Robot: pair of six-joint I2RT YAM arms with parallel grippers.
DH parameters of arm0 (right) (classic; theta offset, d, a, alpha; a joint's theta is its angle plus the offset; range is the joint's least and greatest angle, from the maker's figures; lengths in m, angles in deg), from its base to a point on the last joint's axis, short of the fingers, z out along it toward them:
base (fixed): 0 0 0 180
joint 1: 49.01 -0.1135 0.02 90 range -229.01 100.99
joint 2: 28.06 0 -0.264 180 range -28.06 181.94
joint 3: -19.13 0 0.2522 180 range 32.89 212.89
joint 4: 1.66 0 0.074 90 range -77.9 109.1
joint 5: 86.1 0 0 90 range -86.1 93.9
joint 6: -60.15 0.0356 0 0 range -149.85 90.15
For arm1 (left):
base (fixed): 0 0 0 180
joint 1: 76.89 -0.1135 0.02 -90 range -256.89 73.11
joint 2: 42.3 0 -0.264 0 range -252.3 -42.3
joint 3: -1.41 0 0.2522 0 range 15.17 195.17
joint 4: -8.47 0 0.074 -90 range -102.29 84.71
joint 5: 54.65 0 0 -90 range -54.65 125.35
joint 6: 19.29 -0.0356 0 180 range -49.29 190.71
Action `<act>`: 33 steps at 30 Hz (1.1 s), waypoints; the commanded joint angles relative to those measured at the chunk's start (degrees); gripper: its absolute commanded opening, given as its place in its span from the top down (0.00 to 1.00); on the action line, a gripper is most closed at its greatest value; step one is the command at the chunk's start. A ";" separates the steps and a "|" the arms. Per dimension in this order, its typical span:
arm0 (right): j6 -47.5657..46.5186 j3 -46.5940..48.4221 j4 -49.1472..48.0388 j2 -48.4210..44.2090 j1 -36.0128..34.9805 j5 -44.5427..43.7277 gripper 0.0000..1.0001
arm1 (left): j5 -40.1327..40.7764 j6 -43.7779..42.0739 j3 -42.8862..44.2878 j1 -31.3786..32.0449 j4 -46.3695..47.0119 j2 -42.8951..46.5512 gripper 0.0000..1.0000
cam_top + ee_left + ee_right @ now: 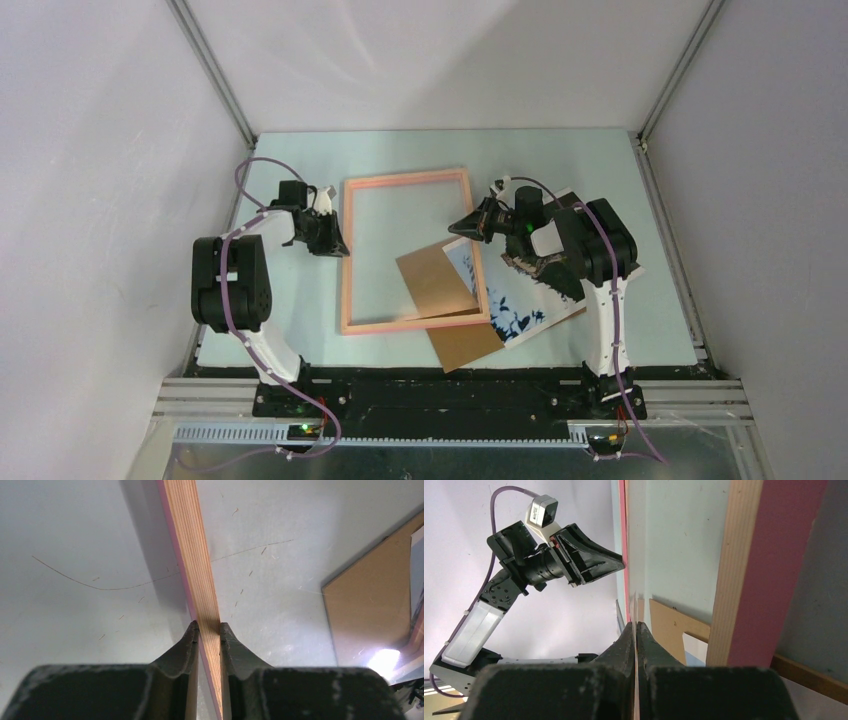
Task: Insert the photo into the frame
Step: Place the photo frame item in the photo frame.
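The salmon-pink frame (405, 179) lies flat in the middle of the table. My left gripper (340, 238) is shut on its left rail; in the left wrist view the wood-and-pink rail (192, 545) runs between the fingertips of this gripper (207, 626). The photo (520, 310) lies at the frame's right side, partly under my right arm, with its left edge reaching in under the right rail. My right gripper (462, 225) is shut on a thin clear sheet. In the right wrist view a thin sheet shows edge-on between the jaws of this gripper (636, 624), beside the frame's right rail (764, 570).
A plain brown backing board (440, 280) lies tilted across the frame's lower right corner and juts toward the near table edge; it also shows in the right wrist view (669, 625). White walls enclose the table on three sides.
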 commanded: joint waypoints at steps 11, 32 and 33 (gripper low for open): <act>-4.81 2.22 1.24 -1.28 -1.20 0.45 1.00 | -3.11 -0.21 -0.27 0.59 0.15 -0.56 0.91; -8.22 3.15 1.06 -1.96 -1.13 0.30 0.99 | -3.04 -0.30 -0.30 0.55 0.11 -0.33 0.91; -8.43 3.14 1.35 -2.02 -1.13 0.26 0.99 | -3.06 -0.30 -0.37 0.57 0.10 -0.24 0.91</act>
